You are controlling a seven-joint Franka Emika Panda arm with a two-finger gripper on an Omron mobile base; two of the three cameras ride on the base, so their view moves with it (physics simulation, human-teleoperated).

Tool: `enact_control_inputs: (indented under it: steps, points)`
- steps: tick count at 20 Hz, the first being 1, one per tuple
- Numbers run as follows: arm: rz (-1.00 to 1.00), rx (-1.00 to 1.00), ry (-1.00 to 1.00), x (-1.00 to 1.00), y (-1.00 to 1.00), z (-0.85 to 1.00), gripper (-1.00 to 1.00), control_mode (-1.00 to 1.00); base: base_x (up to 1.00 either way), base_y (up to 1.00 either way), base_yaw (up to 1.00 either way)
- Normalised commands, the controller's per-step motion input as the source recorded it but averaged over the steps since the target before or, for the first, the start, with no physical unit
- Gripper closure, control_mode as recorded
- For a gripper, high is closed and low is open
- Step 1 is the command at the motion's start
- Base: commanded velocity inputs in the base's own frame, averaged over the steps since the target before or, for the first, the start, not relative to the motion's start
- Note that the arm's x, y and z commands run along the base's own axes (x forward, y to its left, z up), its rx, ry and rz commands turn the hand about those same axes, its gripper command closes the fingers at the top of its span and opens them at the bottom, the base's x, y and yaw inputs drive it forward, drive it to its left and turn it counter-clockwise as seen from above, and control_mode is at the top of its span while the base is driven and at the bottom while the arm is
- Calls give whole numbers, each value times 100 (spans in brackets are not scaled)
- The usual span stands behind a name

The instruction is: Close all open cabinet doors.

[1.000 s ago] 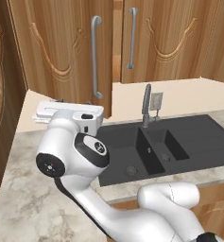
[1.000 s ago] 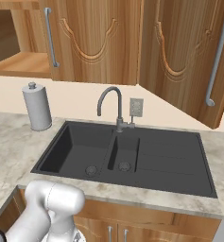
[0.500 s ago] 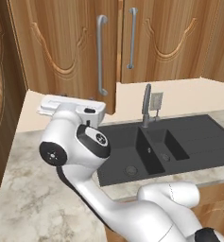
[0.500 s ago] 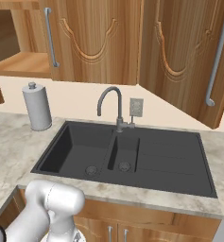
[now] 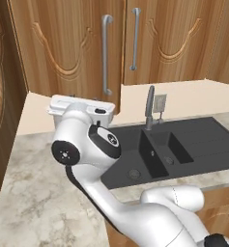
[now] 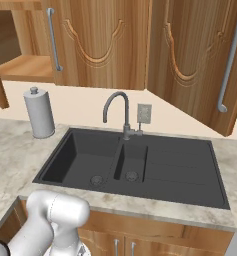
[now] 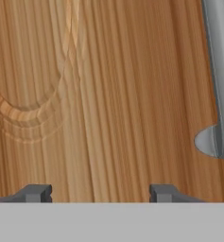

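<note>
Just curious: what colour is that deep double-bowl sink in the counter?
The sink is matte black, clearest in the right base view.

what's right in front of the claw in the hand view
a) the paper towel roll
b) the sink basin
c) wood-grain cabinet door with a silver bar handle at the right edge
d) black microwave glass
c: the hand view has the claw tips open, facing a wood-grain cabinet door with carved groove, its silver bar handle at the right edge.

A black double-bowl sink (image 6: 182,170) fills the centre of the right base view, set in a pale marbled stone counter (image 6: 10,155). A curved grey faucet (image 6: 117,112) rises behind it against the cream wall (image 6: 85,107).
</note>
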Motion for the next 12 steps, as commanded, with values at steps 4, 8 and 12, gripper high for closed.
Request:
enact_control_inputs:
  steps: [4, 8, 12]
  points:
    - [4, 0, 0, 32, -34, -1, -100, -100, 0, 0, 0]
    - [2, 0, 0, 43, -28, 0, -100, -100, 0, 0, 0]
    - [2, 0, 0, 52, -25, 0, -100, -100, 0, 0, 0]
